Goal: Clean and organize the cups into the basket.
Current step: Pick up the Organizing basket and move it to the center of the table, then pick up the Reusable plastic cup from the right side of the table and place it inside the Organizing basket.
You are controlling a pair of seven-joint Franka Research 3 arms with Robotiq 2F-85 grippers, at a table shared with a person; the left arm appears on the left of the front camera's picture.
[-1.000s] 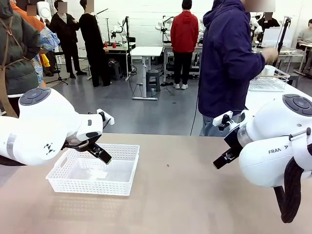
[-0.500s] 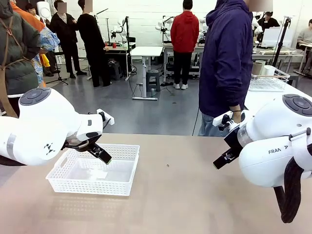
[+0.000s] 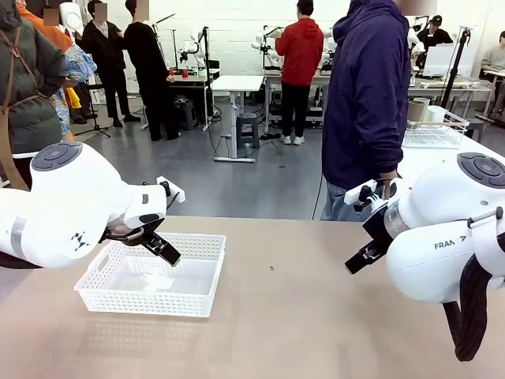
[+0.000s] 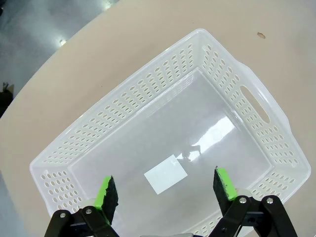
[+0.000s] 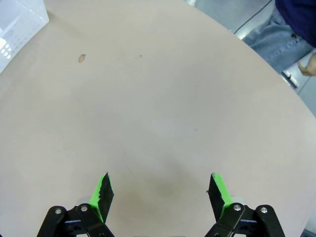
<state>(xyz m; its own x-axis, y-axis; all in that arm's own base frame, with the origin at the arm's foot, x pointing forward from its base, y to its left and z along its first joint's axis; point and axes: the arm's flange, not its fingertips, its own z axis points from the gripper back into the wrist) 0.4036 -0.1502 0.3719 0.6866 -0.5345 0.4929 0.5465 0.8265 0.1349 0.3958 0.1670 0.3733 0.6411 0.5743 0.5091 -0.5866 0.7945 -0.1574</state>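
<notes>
**Awaiting the cups: an empty basket beneath the left pincer**

The shallow white plastic basket (image 3: 142, 304), with perforated lattice walls and handle cut-outs, sits on the left part of the plain tan table (image 3: 316, 332). Its floor carries nothing but a small white rectangular label (image 4: 165, 175). No cup lies in it, so the task is judged to be at its outset: every cup has yet to be cleaned and placed.

Two tall matte cylindrical tumblers, one beige (image 3: 416, 109) and one paler (image 3: 435, 114), stand in a larger white wire-grid basket (image 3: 430, 138) on a side table at far right. This is beyond the person in a dark blue hooded jacket (image 3: 367, 95). They are probably the cups in question, well apart from both arms.

The black, green-padded left gripper (image 3: 162, 249) hangs over the basket's interior, apart from it, jaws spread wide and empty. In the left wrist view the left gripper (image 4: 165, 186) frames the label between its pads.

The right gripper (image 3: 357, 259) hovers over bare tabletop toward the right, likewise wide and holding nothing. In the right wrist view a corner of the basket (image 5: 19, 22) lies at upper left, well apart from the right gripper (image 5: 160, 190). The person's hand (image 5: 308, 64) hangs past the table's far edge.
</notes>
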